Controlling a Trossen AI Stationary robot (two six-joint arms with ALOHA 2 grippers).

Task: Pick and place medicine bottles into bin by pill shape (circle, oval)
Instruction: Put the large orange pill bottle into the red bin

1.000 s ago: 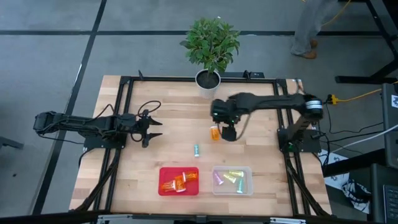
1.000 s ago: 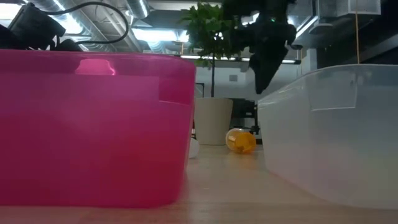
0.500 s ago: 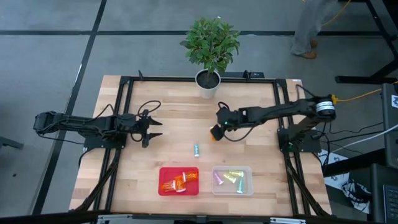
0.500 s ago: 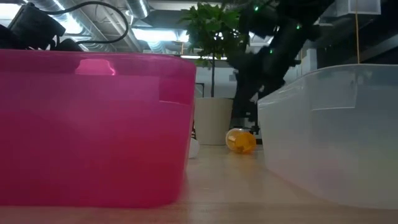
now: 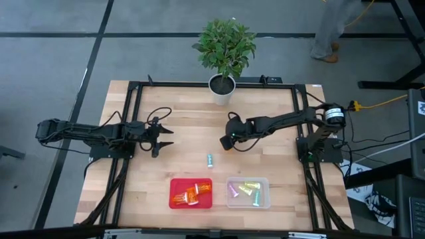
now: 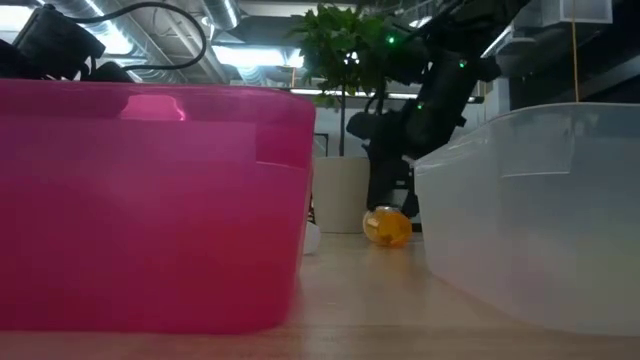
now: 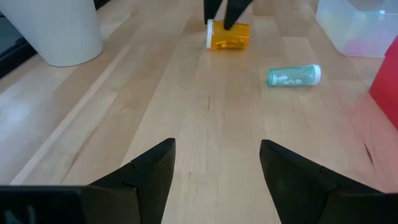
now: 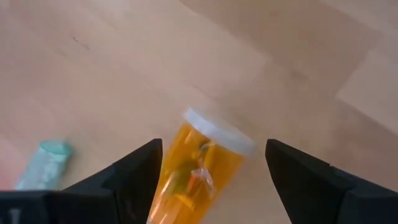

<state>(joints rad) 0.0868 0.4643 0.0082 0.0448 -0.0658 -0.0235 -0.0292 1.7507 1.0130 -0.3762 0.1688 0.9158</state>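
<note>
Orange bottle (image 8: 199,168) lies on its side mid-table, white cap toward the plant pot (image 5: 222,85); my right gripper (image 5: 230,141) is down over it, fingers spread either side, not pinching. Teal bottle (image 5: 210,159) at its 7 o'clock, bare wood around. Red bin (image 5: 191,193) and clear bin (image 5: 248,192) hug the near edge. Left gripper (image 5: 166,137) waits at 9 o'clock, spread. No readable labels.

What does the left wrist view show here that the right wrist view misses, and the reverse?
Left wrist only: the white plant pot, the clear bin, the red bin's edge, and the right end effector above the orange bottle. Right wrist only: the orange bottle's contents seen close through its wall, between that end effector's open fingers. Both: the orange bottle, the teal bottle, the wooden table.
</note>
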